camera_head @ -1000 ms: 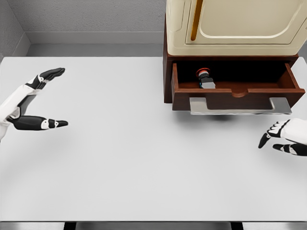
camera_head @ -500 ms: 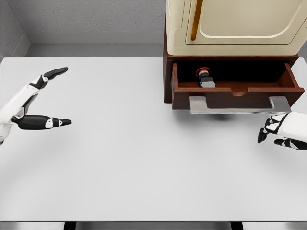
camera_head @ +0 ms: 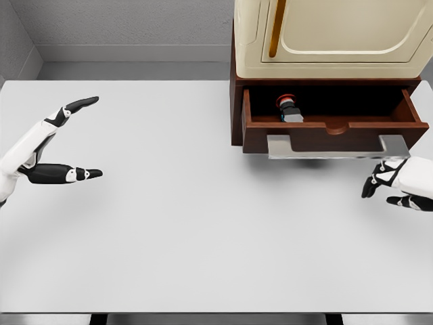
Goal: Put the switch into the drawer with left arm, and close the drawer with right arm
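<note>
Right hand (camera_head: 399, 184) hovered with fingers loosely curled, holding nothing, just below the drawer (camera_head: 335, 132) and its silver handle (camera_head: 337, 147). Inside the open drawer lay the switch (camera_head: 289, 109). Far left, the left hand (camera_head: 42, 150) was spread and empty over the white table (camera_head: 203, 223), well away from the cream cabinet (camera_head: 331, 34).

tabletop (camera_head: 189, 223): smooth, matt, pale grey-white, no grain or texture.
drawer (camera_head: 331, 132): reddish-brown wood look, smooth with a soft sheen.
drawer handle (camera_head: 337, 147): brushed grey metal look, flat and dull.
cabinet top unit (camera_head: 338, 34): cream, smooth, plastic-like or enamelled, slightly glossy.
switch (camera_head: 289, 108): red glossy cap, dark plastic-looking body with a greyish base.
left hand (camera_head: 47, 145): hard white shell, black glossy fingers (camera_head: 81, 103).
right hand (camera_head: 399, 184): the same white and black finish.
</note>
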Controlling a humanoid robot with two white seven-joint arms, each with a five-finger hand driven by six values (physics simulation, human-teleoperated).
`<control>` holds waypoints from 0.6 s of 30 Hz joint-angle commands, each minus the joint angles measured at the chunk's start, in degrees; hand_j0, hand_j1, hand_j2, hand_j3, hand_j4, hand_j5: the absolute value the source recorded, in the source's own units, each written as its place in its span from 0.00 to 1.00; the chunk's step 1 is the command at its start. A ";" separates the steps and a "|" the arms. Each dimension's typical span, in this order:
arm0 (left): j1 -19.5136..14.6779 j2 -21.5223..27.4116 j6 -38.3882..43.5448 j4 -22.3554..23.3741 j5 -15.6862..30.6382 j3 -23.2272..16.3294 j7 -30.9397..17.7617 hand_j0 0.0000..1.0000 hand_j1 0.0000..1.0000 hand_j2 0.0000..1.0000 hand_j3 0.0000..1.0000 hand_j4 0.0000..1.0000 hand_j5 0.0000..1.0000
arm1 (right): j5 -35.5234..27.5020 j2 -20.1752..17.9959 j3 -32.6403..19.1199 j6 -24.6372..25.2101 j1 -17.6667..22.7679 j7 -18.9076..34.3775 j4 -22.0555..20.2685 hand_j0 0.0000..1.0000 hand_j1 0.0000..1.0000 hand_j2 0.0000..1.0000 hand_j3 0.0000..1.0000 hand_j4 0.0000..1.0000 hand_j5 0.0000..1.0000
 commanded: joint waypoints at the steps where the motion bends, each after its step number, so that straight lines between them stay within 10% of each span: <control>1: 0.00 0.05 0.14 -0.05 0.35 0.03 0.02 1.00 1.00 1.00 1.00 1.00 1.00 | -3.90 -0.55 -0.71 1.58 0.18 -1.08 0.08 0.59 0.59 0.59 0.59 0.59 0.59; 18: 0.00 0.05 0.14 0.04 0.35 0.03 0.02 1.00 1.00 1.00 1.00 1.00 1.00 | -4.86 -4.95 -1.32 1.58 2.73 -1.52 -0.71 0.62 0.62 0.62 0.62 0.62 0.62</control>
